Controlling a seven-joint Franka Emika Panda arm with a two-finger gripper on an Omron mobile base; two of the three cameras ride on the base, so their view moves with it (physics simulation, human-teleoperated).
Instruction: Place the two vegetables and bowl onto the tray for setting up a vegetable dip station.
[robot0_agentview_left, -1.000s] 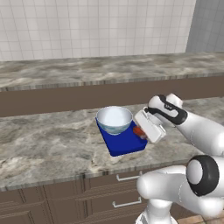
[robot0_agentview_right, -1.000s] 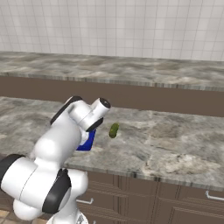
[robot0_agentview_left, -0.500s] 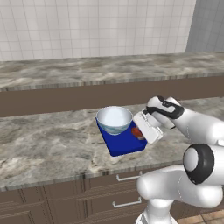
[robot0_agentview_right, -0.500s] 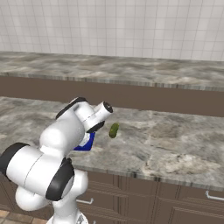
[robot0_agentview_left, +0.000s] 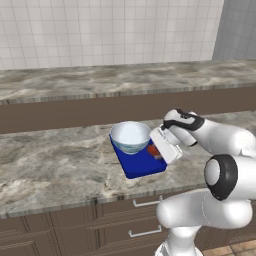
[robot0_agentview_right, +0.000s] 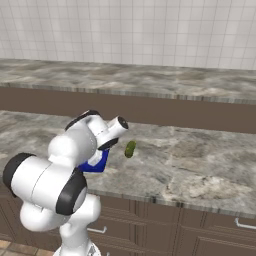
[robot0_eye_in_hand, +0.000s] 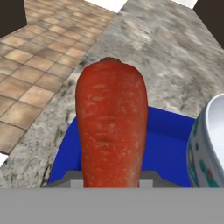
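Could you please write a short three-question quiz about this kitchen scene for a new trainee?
1. True or false: the bowl already stands on the tray.
2. Which vegetable do the gripper fingers hold? A) carrot B) cucumber
3. Fill in: the cucumber lies on the ____, off the tray.

Key: 1 true. 2 A; the hand view shows the carrot between the fingers, above the tray. 3 counter.

A grey marble counter (robot0_agentview_left: 55, 165) over brown drawers (robot0_agentview_left: 115, 225), white tiled wall (robot0_agentview_left: 100, 30) behind.
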